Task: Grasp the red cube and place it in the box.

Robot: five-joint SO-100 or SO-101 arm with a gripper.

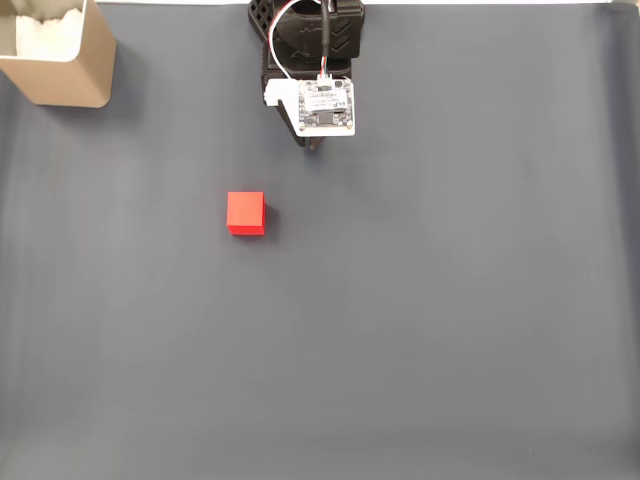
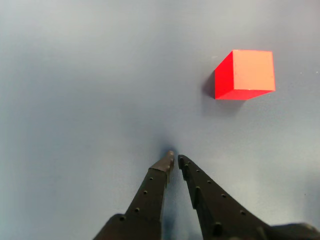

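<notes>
One red cube (image 1: 246,213) sits alone on the dark grey bench (image 1: 450,320), a little left of centre in the fixed view, with plain faces and no markings. One box (image 1: 62,62), tan with rounded corners and white lining visible inside, stands at the upper left corner of that view, well apart from the cube. A single black arm (image 1: 305,40) enters from the top edge, carrying a small white circuit board (image 1: 327,105) on its wrist; the board bears tiny print that is too small to read, and red and white wires run up from it. In the wrist view the end effector (image 2: 176,159) points down at the bench, its two black perforated fingers (image 2: 150,192) drawn together so that the tips nearly touch, with nothing held between them. In that view the cube (image 2: 245,74) lies up and to the right of the fingertips, near but clearly apart from them, resting flat on the bench with its lighter top face and two darker side faces showing.
</notes>
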